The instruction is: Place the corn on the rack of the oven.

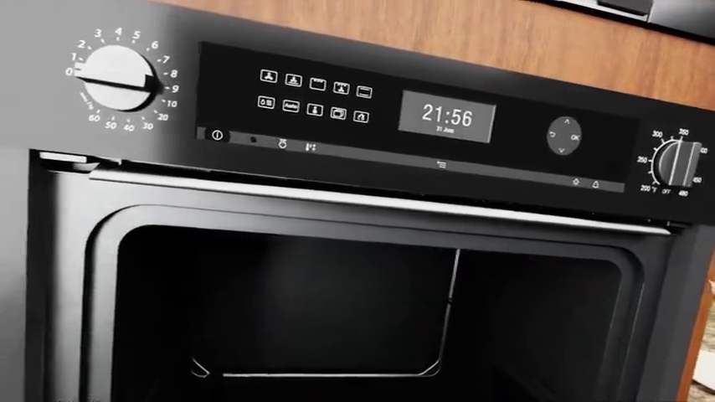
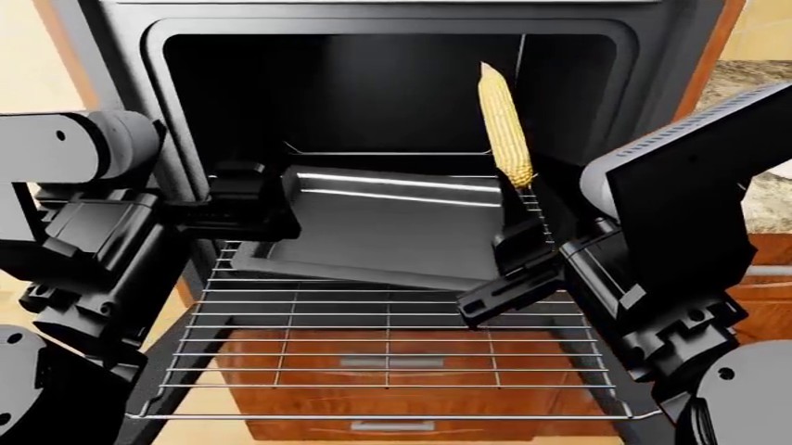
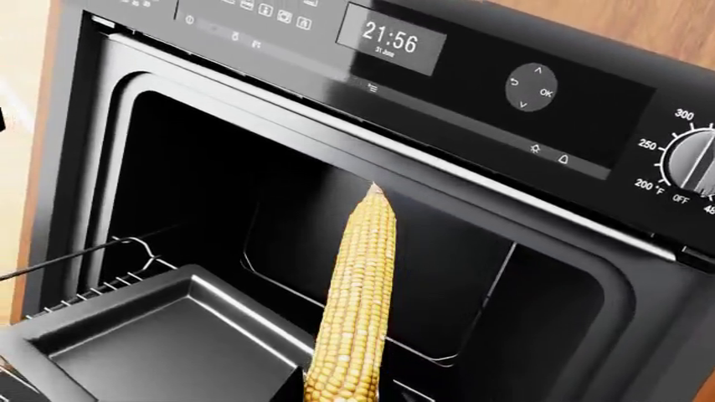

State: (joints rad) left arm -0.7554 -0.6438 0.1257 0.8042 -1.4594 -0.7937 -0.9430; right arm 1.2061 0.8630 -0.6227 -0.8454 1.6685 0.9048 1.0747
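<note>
While the right pincer is pinching the corn at its thick base, its fingertips are mostly hidden behind the cob and the dark wrist housing, so only the grip point is showing in the head view. Corn is standing nearly upright, tapered tip pointing up, hanging in front of the open oven cavity near its right side. In the right wrist view the corn is rising straight out of the pincer, cut off at the lower edge, with the fingertips just visible on either side.

Left pincer is sitting at the left edge of the dark baking tray; can't tell whether it is spread or pressed together, black on black. Tray is lying tilted on the rack, which is pulled out over the cabinet front. Corn base is hovering well above the tray, only overlapping its far right corner in the head view, not touching the rack.

Left wrist view is showing only the oven's control panel, clock reading 21:56, and the dark cavity.
</note>
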